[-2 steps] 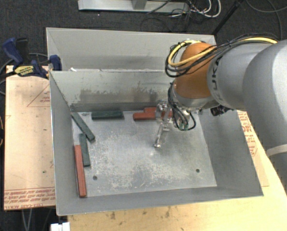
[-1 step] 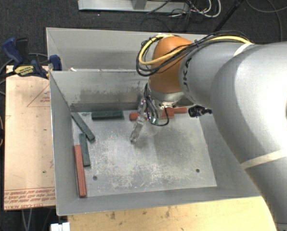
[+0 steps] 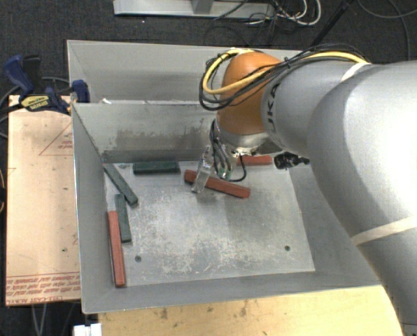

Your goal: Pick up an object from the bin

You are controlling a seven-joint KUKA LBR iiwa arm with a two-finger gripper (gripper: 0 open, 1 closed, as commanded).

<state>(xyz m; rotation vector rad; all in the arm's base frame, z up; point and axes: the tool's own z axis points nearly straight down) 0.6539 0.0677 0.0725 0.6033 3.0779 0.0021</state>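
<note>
Dark lettering on arm [image 3: 270, 110], unreadable. Gripper [image 3: 206, 180] sits at left end of reddish-brown bar [image 3: 229, 188], mid-bin near back wall; claw state cannot be told. Second red bar [image 3: 259, 160] partly hidden behind wrist. Grey bin [image 3: 215, 247] also holds dark green bar [image 3: 155, 166], slanted dark bar [image 3: 121, 185], long red bar [image 3: 116, 249] along left wall

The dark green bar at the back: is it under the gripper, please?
No, the dark green bar lies left of the gripper, which is over a red bar.
</note>
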